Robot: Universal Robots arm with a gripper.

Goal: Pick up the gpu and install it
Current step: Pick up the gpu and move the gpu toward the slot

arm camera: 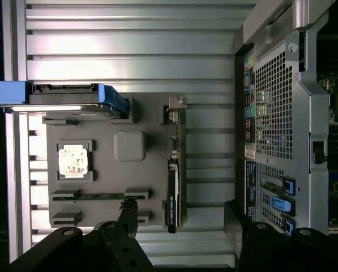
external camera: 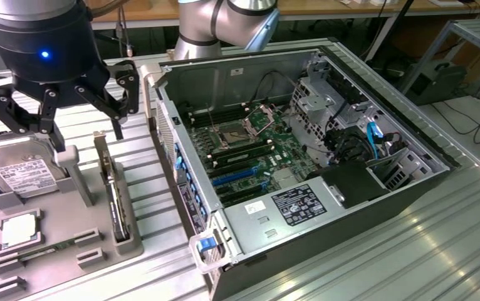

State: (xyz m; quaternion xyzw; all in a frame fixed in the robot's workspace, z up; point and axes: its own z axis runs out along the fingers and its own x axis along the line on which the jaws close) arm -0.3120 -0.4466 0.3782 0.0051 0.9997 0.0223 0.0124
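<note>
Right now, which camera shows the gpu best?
The wrist view: the gpu shows edge-on along its full length, bracket included. The exterior view shows a thin dark slab standing in the gray holder.

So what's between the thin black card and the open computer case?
Nothing but a bare strip of ribbed metal table separates the card from the case, clearest in the wrist view.

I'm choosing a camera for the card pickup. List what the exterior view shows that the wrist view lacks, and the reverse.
Exterior view's own: the green motherboard and blue cables inside the open black computer case. Wrist view's own: the case's perforated metal rear panel, face-on. Shared: the grey holder tray, the thin black gpu card standing on edge in it, the silver hard drive, the square silver chip, and the open black hand.
</note>
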